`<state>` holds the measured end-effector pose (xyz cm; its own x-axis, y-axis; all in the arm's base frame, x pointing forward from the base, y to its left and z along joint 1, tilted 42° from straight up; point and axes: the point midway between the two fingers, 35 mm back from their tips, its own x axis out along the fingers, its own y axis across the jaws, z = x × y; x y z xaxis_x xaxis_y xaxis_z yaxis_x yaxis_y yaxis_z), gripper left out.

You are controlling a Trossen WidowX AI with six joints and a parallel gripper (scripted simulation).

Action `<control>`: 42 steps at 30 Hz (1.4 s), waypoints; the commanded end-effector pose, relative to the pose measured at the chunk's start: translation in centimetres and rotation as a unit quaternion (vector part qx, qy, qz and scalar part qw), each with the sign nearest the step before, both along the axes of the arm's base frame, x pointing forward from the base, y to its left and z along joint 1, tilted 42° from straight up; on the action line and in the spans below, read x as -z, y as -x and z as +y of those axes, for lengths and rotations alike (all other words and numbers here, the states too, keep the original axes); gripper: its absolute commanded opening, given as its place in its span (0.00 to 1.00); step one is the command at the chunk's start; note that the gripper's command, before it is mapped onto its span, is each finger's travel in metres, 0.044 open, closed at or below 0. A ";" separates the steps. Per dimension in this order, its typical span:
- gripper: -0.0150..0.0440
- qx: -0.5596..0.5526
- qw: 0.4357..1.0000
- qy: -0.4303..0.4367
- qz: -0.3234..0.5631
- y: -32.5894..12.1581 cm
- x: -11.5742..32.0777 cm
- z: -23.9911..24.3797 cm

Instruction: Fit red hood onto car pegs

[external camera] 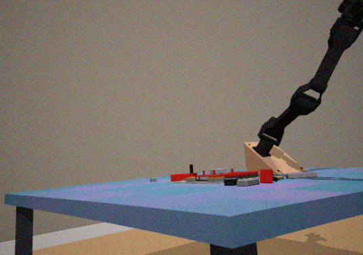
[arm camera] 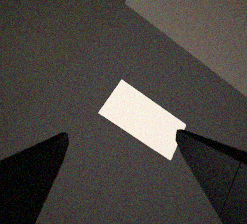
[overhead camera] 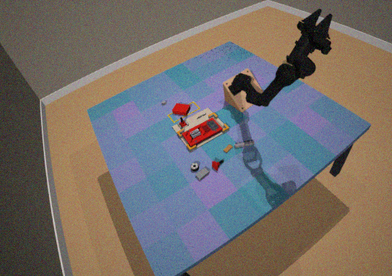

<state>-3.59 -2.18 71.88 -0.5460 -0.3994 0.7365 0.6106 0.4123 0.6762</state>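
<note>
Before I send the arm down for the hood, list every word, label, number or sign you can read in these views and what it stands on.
No text can be read in any view.
Jig plate: a small dark mark beside the hood, too small and blurred to read.
Engine block: light and dark specks, not legible as characters.
Wrist view: only the open fingers and a blank bright rectangle, no writing.

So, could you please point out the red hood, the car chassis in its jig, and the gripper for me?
Hood (overhead camera: 181, 108): top view, on its flat red roof.
Chassis (overhead camera: 202, 132): top view, on the red deck beside the engine.
Gripper (overhead camera: 323, 17): top view, midway between the open, empty fingertips raised high off the table.
</note>
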 end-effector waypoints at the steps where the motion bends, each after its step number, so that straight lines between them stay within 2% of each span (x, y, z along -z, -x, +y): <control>1: 1.00 -0.021 0.999 -0.042 -0.012 2.2 0.8 -2.9; 8: 1.00 -0.067 0.991 -0.113 -0.029 5.1 2.6 -8.3; 21: 1.00 -0.150 0.961 -0.227 -0.057 7.4 7.2 -18.1; 31: 1.00 -0.213 0.911 -0.351 -0.036 6.0 12.9 -26.5; 42: 1.00 -0.279 0.839 -0.467 0.001 2.3 20.1 -34.2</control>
<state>-7.08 -34.56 53.78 -0.1336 -0.9908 0.0217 0.4876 -0.0467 0.8718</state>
